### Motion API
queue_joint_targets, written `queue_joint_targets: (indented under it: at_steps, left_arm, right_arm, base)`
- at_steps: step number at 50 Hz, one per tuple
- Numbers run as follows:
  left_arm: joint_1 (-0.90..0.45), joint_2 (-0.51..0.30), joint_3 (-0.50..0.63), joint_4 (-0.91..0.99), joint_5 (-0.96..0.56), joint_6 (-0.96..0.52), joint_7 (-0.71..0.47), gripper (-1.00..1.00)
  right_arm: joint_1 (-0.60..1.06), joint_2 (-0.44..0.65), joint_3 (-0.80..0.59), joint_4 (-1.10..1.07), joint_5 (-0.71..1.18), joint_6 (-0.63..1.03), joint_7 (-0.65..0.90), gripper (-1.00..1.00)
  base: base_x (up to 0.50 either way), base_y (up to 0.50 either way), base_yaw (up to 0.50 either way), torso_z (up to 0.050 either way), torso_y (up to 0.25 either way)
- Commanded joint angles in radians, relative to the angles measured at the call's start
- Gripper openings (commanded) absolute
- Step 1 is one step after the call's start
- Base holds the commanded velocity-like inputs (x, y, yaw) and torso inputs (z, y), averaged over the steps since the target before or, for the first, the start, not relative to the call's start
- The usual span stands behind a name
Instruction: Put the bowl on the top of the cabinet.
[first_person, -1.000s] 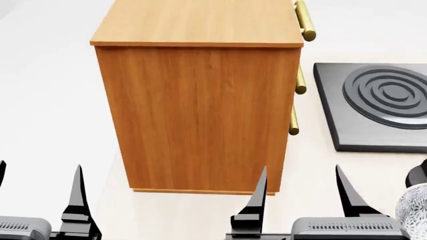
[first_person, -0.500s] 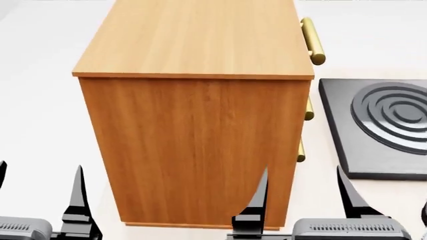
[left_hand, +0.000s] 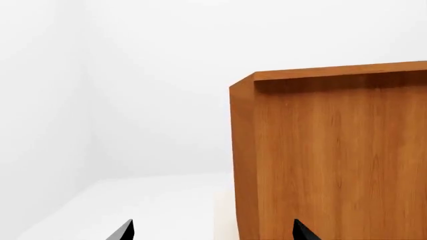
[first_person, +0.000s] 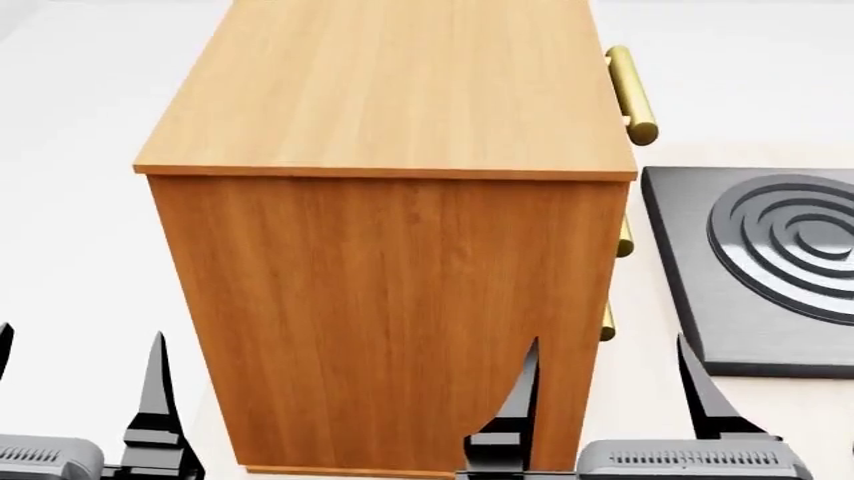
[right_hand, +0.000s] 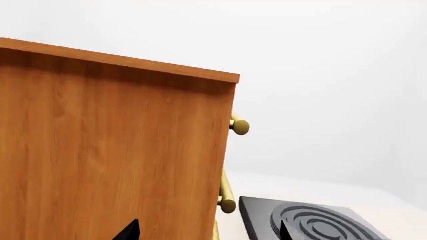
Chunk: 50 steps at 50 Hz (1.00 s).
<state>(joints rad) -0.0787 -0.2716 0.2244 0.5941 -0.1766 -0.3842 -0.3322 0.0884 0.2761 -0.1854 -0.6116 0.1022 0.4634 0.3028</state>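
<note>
White walls and a pale surface (first_person: 80, 150) are framing the scene, with the cabinet (first_person: 387, 300) standing right in front of the robot and filling most of the head view. Its flat top is lying bare, and brass handles (first_person: 630, 95) are sticking out on its right side, next to a dark burner plate (first_person: 774, 260). The bowl is not showing in any view at this moment, but earlier it was sitting at the front right. Judging from this, the step in hand is reaching the right gripper down to the bowl, and doing it well is likely meaning keeping both arms clear of the wood.

Both arms are resting low at the near edge. The left gripper (first_person: 74, 400) is standing with its fingers spread wide, holding nothing. The right gripper (first_person: 607, 400) is likewise spread wide and empty, its inner finger overlapping the cabinet's near corner in the head view, though whether it is touching I cannot tell.
</note>
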Motion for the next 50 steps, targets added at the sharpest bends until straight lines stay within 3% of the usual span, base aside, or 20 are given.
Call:
queue_joint_targets:
  at_steps: [1, 6, 18, 21, 23, 25, 27, 32, 36, 38, 40, 43, 50]
  left_arm:
    - [-0.001, -0.004, 0.003, 0.0, -0.004, 0.0, -0.005, 1.0]
    - [-0.002, -0.006, 0.003, -0.005, -0.006, 0.004, -0.006, 1.0]
    - [-0.009, -0.007, 0.003, -0.013, -0.014, 0.008, -0.009, 1.0]
    - [-0.009, -0.008, 0.004, -0.008, -0.016, 0.004, -0.012, 1.0]
    - [-0.013, -0.008, 0.01, -0.008, -0.012, 0.001, -0.014, 1.0]
    - [-0.017, -0.008, 0.012, -0.005, -0.012, -0.005, -0.015, 1.0]
    - [-0.019, -0.006, 0.018, -0.01, -0.008, 0.0, -0.016, 1.0]
    - [-0.019, -0.007, 0.018, -0.019, -0.011, 0.005, -0.017, 1.0]
    - [-0.019, -0.01, 0.02, -0.013, -0.009, 0.005, -0.02, 1.0]
    - [-0.019, -0.01, 0.02, -0.013, -0.01, 0.005, -0.021, 1.0]
    - [-0.016, -0.013, 0.018, 0.004, -0.013, -0.005, -0.024, 1.0]
    - [-0.018, -0.015, 0.021, 0.008, -0.011, -0.009, -0.027, 1.0]
    - [-0.023, -0.014, 0.03, -0.006, -0.006, -0.006, -0.031, 1.0]
  right_arm:
    - [0.001, 0.038, -0.083, -0.019, -0.109, 0.063, 0.032, 1.0]
    - [0.005, 0.059, -0.087, -0.07, -0.119, 0.137, 0.024, 1.0]
    - [0.063, 0.124, 0.071, -0.412, -0.049, 0.597, -0.06, 1.0]
    - [0.07, 0.178, 0.103, -0.435, 0.015, 0.645, -0.037, 1.0]
    - [0.096, 0.398, 0.152, -0.435, 0.315, 0.62, 0.239, 1.0]
    - [0.131, 0.56, 0.112, -0.435, 0.615, 0.548, 0.52, 1.0]
    - [0.14, 0.66, 0.084, -0.434, 0.87, 0.52, 0.605, 1.0]
    - [0.086, 0.81, 0.062, -0.432, 0.953, 0.396, 0.699, 1.0]
    - [0.051, 1.017, -0.093, -0.435, 0.976, 0.22, 0.841, 1.0]
    - [0.071, 1.048, -0.146, -0.435, 0.975, 0.179, 0.862, 1.0]
    - [-0.011, 1.193, -0.25, -0.435, 0.933, -0.01, 0.932, 1.0]
    - [-0.07, 1.292, -0.337, -0.435, 0.908, -0.127, 0.994, 1.0]
    - [-0.108, 1.294, -0.374, -0.435, 0.908, -0.109, 1.027, 1.0]
  base:
    - [0.0, 0.0, 0.0, 0.0, 0.0]
    - [0.0, 0.0, 0.0, 0.0, 0.0]
    - [0.0, 0.0, 0.0, 0.0, 0.0]
    - [0.0, 0.0, 0.0, 0.0, 0.0]
    - [0.0, 0.0, 0.0, 0.0, 0.0]
    - [0.0, 0.0, 0.0, 0.0, 0.0]
    - [0.0, 0.0, 0.0, 0.0, 0.0]
    - [0.0, 0.0, 0.0, 0.0, 0.0]
    - [0.0, 0.0, 0.0, 0.0, 0.0]
    - [0.0, 0.0, 0.0, 0.0, 0.0]
    - [0.0, 0.0, 0.0, 0.0, 0.0]
    - [0.0, 0.0, 0.0, 0.0, 0.0]
    - [0.0, 0.0, 0.0, 0.0, 0.0]
